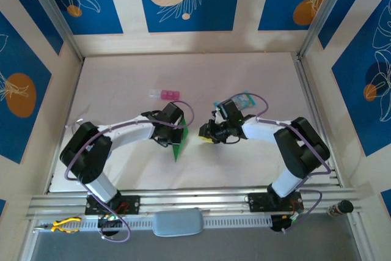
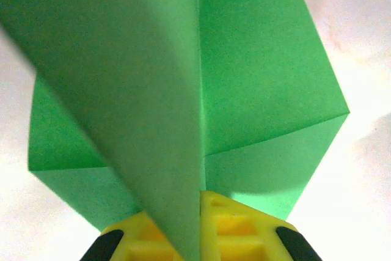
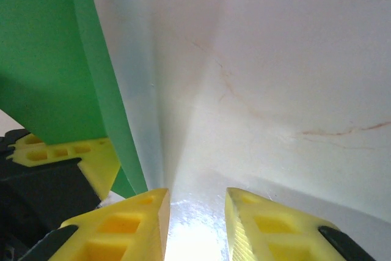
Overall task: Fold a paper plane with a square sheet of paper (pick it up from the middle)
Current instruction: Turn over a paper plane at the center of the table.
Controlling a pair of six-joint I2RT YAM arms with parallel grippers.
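The bright green sheet of paper [image 1: 181, 142] is folded into a narrow pointed shape and stands on edge near the middle of the table, its tip toward the near edge. My left gripper [image 1: 175, 128] is shut on it. In the left wrist view a green flap [image 2: 263, 90] with creases runs down between the yellow fingertips of the left gripper [image 2: 200, 212]. My right gripper [image 1: 204, 132] hovers just right of the paper, apart from it. In the right wrist view the right gripper [image 3: 197, 203] is open over bare table, with the green paper [image 3: 43, 59] at its left.
A small pink block [image 1: 166, 94] lies behind the left gripper. A pale blue packet [image 1: 243, 101] lies behind the right wrist. Metal rails [image 1: 183, 200] run along the near edge, with yellow-handled pliers [image 1: 64, 224] at the bottom left.
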